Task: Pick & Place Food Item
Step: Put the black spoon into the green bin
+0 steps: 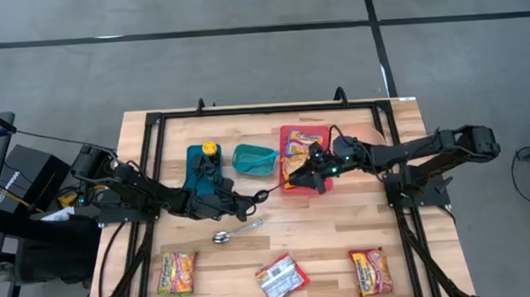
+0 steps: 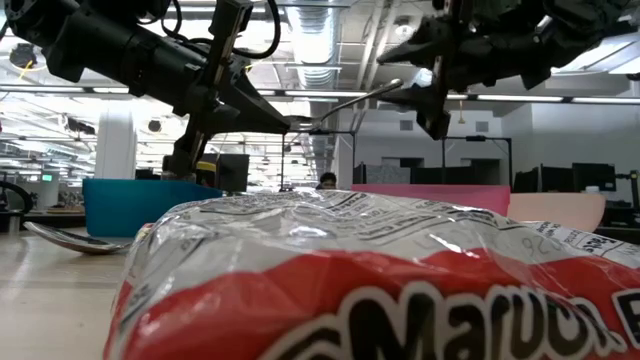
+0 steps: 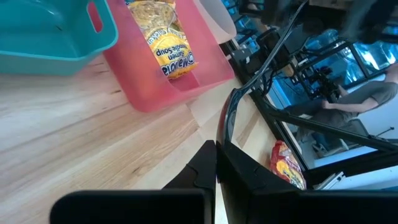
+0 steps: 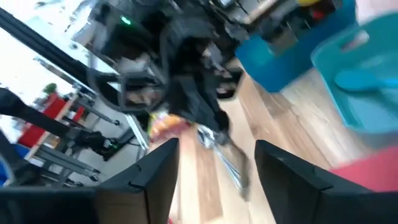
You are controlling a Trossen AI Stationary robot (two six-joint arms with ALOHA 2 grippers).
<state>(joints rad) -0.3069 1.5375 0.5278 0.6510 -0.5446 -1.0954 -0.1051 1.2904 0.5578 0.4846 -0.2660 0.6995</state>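
Observation:
A yellow noodle packet [image 1: 301,150] lies in the pink tray [image 1: 326,183] at the middle of the table; the left wrist view shows the packet [image 3: 166,38] too. My left gripper [image 1: 250,202] hovers left of the tray, shut on a thin metal utensil [image 2: 345,103]; spoon or fork, I cannot tell. The utensil's free end reaches toward my right gripper [image 1: 292,177], which stands open over the tray's near left corner. In the right wrist view the utensil [image 4: 227,158] shows between my right gripper's [image 4: 217,171] spread fingers, apart from both. My left gripper pinches the utensil's one end [image 2: 300,120] between its two shut fingers, coming nearly level from the table's left, the fingers lying along the utensil. The utensil sticks out past the fingertips toward the right gripper, lifted clear of the table.
A teal bowl [image 1: 255,158] and a blue bin [image 1: 198,170] with a yellow-capped bottle stand left of the tray. A spoon [image 1: 236,230] lies on the wood. Three packets [image 1: 177,271], [image 1: 281,278], [image 1: 370,270] lie along the near edge. A black frame borders the table.

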